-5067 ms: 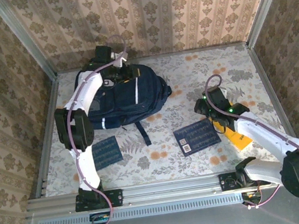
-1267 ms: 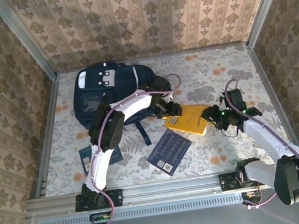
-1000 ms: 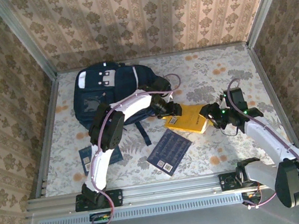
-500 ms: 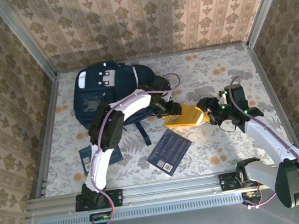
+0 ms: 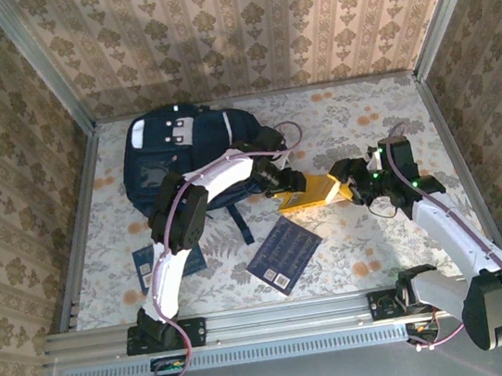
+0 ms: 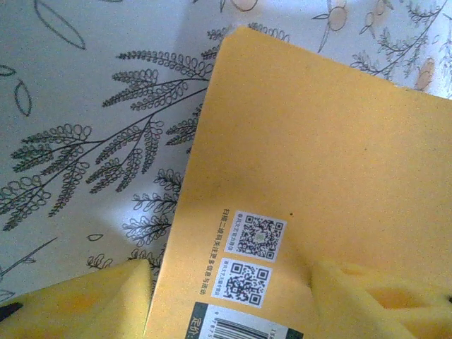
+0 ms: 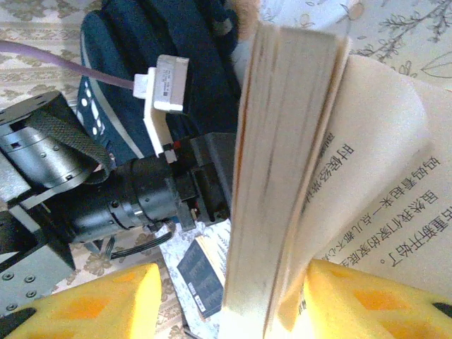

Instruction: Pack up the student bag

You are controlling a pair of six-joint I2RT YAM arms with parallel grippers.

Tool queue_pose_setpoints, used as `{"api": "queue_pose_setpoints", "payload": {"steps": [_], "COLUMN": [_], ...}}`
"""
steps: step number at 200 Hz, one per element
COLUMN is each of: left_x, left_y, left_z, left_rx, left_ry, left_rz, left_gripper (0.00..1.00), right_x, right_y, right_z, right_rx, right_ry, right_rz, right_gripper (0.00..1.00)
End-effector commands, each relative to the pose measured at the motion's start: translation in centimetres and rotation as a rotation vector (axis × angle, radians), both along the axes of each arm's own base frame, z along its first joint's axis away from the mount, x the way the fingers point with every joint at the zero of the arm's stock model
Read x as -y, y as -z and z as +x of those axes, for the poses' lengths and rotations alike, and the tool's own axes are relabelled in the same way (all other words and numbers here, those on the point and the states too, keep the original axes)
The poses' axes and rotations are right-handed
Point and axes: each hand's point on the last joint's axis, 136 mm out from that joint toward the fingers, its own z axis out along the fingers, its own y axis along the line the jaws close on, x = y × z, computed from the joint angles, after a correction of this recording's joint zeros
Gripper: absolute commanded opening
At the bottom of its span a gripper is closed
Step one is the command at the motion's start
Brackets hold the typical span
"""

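Flanking the yellow book outside student bag, left gripper and right gripper gape.

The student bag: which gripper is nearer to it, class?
Left. The left gripper is just off the right edge of the student bag; the right gripper is farther right, beyond the yellow book.

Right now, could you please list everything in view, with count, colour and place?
student bag: one, dark navy with white trims, far left of the table
book: one, yellow, tilted up at the centre, between both grippers
booklets: two, navy, flat; one near centre, one near left
table: one, pale floral cover
left gripper: one, black, at the book's left end
right gripper: one, black, at the book's right end
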Motion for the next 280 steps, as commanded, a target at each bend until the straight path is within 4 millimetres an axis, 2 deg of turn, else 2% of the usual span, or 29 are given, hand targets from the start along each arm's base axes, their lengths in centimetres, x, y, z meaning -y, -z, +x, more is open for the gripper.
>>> {"api": "queue_pose_setpoints", "payload": {"steps": [1,18,45,60,75,104,121,143,168,185,205,215,246,253,263,280], "left_x": [0.0,0.0,-0.2,-0.1,-0.2,-1.6,-1.8,-2.1,-4.1,-5.3,-6.1,-6.6,-8.2,-8.5,-8.9,-9.6], "left_y": [2.2,2.0,2.0,1.1,-0.9,-4.8,-5.6,-6.3,-8.7,-11.5,-14.5,-15.4,-15.6,-15.2,-14.6,-12.9], "left_z": [-1.1,-1.1,-1.0,-0.7,-0.2,1.6,1.7,1.9,2.5,2.1,0.2,-0.7,-2.5,-2.7,-2.7,-2.5], "left_rx": [-0.046,-0.045,-0.042,-0.018,0.047,0.253,0.285,0.28,0.347,0.451,0.575,0.643,0.772,0.792,0.8,0.731], "left_ry": [0.02,0.021,0.017,0.028,0.051,0.071,0.084,0.08,0.044,0.059,0.123,0.143,0.167,0.175,0.173,0.148], "left_rz": [0.038,0.035,0.038,0.03,0.019,0.04,0.03,0.038,0.051,0.031,-0.031,-0.044,0.003,0.006,0.025,0.094], "left_gripper": [0.64,0.64,0.64,0.63,0.64,0.68,0.69,0.69,0.7,0.71,0.74,0.76,0.79,0.8,0.88,0.9], "right_x": [-0.9,-0.8,-0.9,-1.0,-0.8,-0.3,-0.4,-0.4,-0.3,-0.4,-0.7,-0.7,-0.9,-0.7,0.1,1.5], "right_y": [-3.0,-2.8,-1.1,-0.4,-0.1,0.6,1.3,1.8,2.3,2.9,3.3,3.3,3.0,3.3,4.1,5.8], "right_z": [0.0,0.0,-0.2,-0.4,-0.6,-0.6,-0.4,-0.3,-0.5,-0.3,0.3,0.7,2.0,2.0,1.7,1.3], "right_rx": [0.088,0.086,0.05,0.03,0.026,0.022,0.006,-0.006,-0.008,-0.013,-0.01,-0.003,0.012,0.003,-0.018,-0.044], "right_ry": [-0.056,-0.055,-0.057,-0.063,-0.063,-0.045,-0.029,-0.017,-0.008,0.001,0.019,0.028,0.029,0.023,0.015,0.003], "right_rz": [0.019,0.014,0.027,0.021,0.007,-0.015,0.008,0.025,0.024,0.042,0.085,0.099,0.113,0.073,-0.015,-0.16], "right_gripper": [0.57,0.56,0.49,0.47,0.44,0.37,0.32,0.31,0.31,0.31,0.31,0.31,0.31,0.33,0.4,0.48]}}
